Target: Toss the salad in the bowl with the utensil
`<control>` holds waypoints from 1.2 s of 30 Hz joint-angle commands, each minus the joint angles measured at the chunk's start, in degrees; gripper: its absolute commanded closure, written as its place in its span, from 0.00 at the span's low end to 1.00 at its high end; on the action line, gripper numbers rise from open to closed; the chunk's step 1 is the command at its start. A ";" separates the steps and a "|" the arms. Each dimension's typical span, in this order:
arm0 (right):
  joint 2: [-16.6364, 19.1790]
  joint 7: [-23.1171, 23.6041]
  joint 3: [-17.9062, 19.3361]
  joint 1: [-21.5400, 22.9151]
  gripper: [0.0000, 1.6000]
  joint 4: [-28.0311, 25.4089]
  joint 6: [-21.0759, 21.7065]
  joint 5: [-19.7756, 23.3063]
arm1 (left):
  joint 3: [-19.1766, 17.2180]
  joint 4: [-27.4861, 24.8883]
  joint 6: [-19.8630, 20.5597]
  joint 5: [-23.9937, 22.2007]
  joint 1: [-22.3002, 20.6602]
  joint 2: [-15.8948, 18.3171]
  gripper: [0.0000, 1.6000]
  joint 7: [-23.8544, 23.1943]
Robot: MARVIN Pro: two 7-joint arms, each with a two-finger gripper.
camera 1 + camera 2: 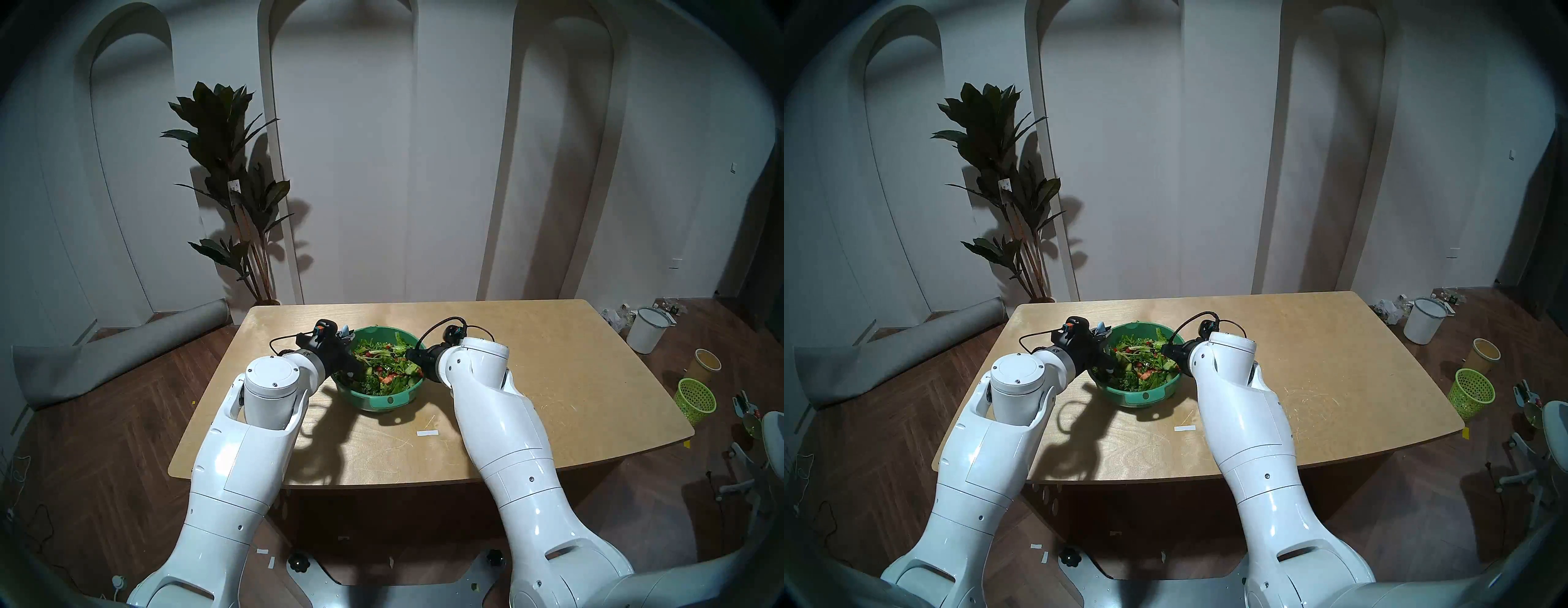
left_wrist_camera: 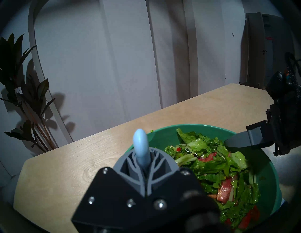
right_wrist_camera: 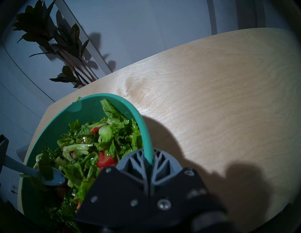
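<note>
The deep green bowl (image 1: 377, 403) stands mid-table, its teal tab handle (image 1: 390, 400) towards me, and holds the salad (image 1: 384, 365) of green leaves and red pieces. My left gripper (image 1: 344, 336) at the bowl's left rim is shut on the utensil's pale blue handle (image 2: 140, 146). The handle's end sticks up past the fingers. In the right wrist view the utensil's rounded head (image 3: 53, 178) lies in the salad (image 3: 97, 146) under a leaf. My right gripper (image 3: 149, 157) is shut on the bowl's right rim (image 3: 143, 123), one finger inside and one outside.
The wooden table (image 1: 530, 382) has a white paper strip (image 1: 426, 433) near the bowl. On the floor to the right stand a lime-green mesh basket (image 1: 695, 399), a yellow cup (image 1: 706, 365) and a white bucket (image 1: 647, 331). A plant (image 1: 237, 191) and a rolled mat (image 1: 106, 352) are at the left.
</note>
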 commanded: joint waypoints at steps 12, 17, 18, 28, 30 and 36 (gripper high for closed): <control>-0.21 0.01 0.04 0.66 1.00 -1.12 -0.12 0.05 | 2.92 -5.62 1.49 -4.42 -2.95 -5.91 1.00 -2.06; -0.22 0.01 0.04 0.64 1.00 -1.15 -0.11 0.05 | 4.21 -5.38 1.45 -5.80 -3.63 -8.18 1.00 -1.90; -0.22 0.00 0.05 0.64 1.00 -1.17 -0.10 0.05 | 4.35 -5.00 1.44 -6.12 -3.82 -8.61 1.00 -1.86; -0.25 -0.04 0.07 0.58 1.00 -1.29 -0.06 0.05 | 5.37 0.83 -3.13 -5.79 -5.80 -10.00 1.00 -0.07; -0.25 -0.04 0.07 0.58 1.00 -1.29 -0.06 0.05 | 5.47 2.11 -3.74 -5.76 -6.32 -10.10 1.00 0.34; -0.25 -0.04 0.07 0.58 1.00 -1.28 -0.06 0.05 | 6.54 5.40 -7.24 -3.45 -7.18 -9.84 1.00 2.88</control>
